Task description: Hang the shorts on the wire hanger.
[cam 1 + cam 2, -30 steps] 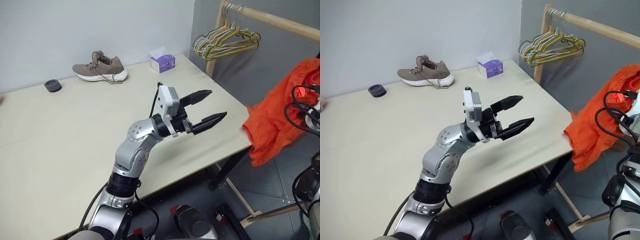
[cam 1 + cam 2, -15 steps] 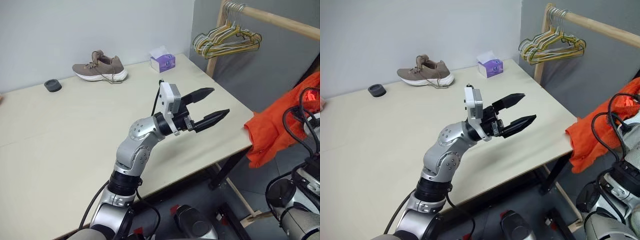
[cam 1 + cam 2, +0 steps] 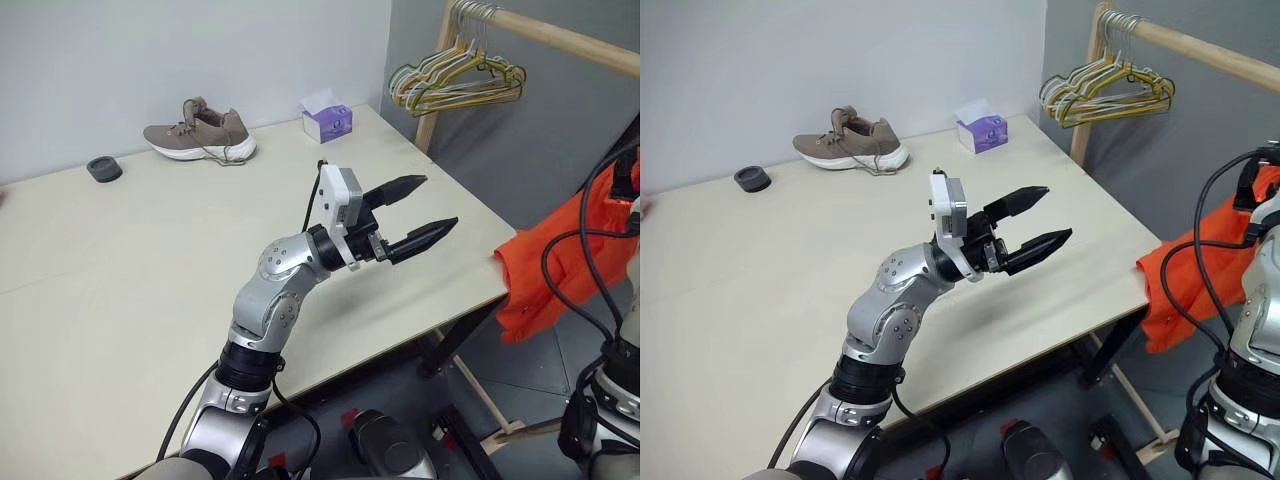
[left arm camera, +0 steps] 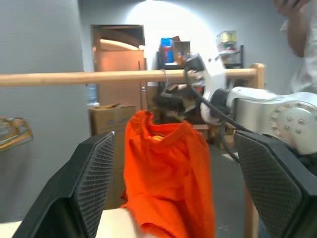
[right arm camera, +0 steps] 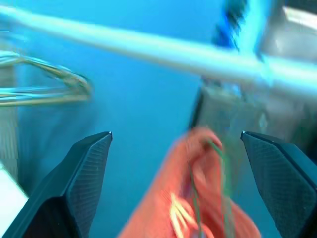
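The shorts [image 3: 560, 270] hang in an orange drape beside the right edge of the bench [image 3: 120, 260], below the wooden rail [image 4: 99, 78], well apart from the left gripper [image 3: 420, 212], which hovers spread and empty over the bench pointing toward them, while the right gripper [image 5: 173, 188], jaws wide, faces the cloth without grasping it.

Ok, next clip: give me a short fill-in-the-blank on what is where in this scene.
1. The shorts hanging from the wooden rail are ____ in colour.
2. The left tool hovers over the table with its fingers ____.
3. Near the table's far edge, the tissue box stands beside a brown ____.

Missing words: orange; open; shoe
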Motion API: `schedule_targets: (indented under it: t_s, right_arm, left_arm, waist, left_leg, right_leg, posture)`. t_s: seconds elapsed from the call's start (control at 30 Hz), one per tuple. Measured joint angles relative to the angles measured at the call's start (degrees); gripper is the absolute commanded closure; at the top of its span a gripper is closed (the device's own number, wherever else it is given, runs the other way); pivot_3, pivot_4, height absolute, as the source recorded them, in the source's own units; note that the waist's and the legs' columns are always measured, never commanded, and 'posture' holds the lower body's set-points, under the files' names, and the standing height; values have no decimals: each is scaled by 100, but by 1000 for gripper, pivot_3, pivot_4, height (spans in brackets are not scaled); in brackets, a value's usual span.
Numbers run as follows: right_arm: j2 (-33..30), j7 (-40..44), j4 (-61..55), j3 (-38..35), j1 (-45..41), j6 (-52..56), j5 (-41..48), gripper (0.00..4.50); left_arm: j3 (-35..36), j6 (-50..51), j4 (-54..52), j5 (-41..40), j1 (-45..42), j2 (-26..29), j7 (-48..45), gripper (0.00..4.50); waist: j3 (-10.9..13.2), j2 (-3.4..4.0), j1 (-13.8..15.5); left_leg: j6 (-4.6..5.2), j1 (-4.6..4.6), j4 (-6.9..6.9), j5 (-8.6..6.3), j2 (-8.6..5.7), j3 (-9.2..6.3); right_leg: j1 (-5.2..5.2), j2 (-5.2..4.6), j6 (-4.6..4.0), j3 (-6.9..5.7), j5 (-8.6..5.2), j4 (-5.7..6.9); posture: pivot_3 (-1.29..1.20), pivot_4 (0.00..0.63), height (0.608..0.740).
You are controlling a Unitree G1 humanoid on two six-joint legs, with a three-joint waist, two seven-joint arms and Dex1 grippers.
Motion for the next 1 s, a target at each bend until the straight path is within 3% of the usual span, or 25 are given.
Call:
schedule_targets:
  t_s: [0.17, 0.27, 0.47, 0.67, 0.77, 1.0]
  right_arm:
    - [324, 905, -145, 1149, 286, -978, 307, 57]
    - [710, 1726, 118, 2014, 495, -1618, 620, 57]
    - [1321, 2461, 1387, 2663, 713, -2515, 825, 57]
    - [1996, 2776, 2811, 3073, 446, -3158, 836, 57]
    - [2139, 2820, 3413, 3091, 35, -3455, 771, 57]
    - [2202, 2993, 4293, 3088, -353, -3968, 718, 57]
  left_arm:
    - [112, -211, 475, 1026, -7, 348, 1012, 483]
    - [581, 112, 565, 1751, 107, 694, 2163, 483]
    - [1319, 1037, 286, 3170, 1280, 1206, 3985, 483]
    - [2025, 1071, 131, 3159, 2262, 1242, 4281, 483]
    - [2300, 1073, 125, 2899, 2290, 1241, 4155, 483]
    - [2435, 1108, 139, 2513, 2071, 1236, 4018, 483]
  waist:
    - [6, -8, -55]
    - [10, -16, -65]
    - [11, -19, 275]
    - [16, -24, 890]
    - [21, -28, 1240]
    - [36, -28, 1637]
  left_leg:
    - [0, 16, 0, 0, 4, -1]
    - [0, 17, -1, 0, 11, -15]
    - [0, -13, -2, 0, 10, -32]
    - [-3, -13, 1, 0, 9, -47]
    - [-4, -11, 9, 1, 8, -52]
    - [-4, -13, 8, 1, 10, -47]
  right_leg:
    - [4, 4, 0, 2, 0, 13]
    - [5, 13, 6, -4, 4, 16]
    - [-10, 10, 2, -19, 3, 11]
    - [-9, 8, -4, -38, 4, 21]
    - [-6, 8, -6, -46, 12, 20]
    - [-5, 9, -11, -42, 12, 15]
  posture:
    - [-337, 81, 740]
    - [-274, 78, 740]
    - [-176, 74, 740]
    - [-110, 81, 740]
    - [-98, 84, 740]
    - [-57, 121, 740]
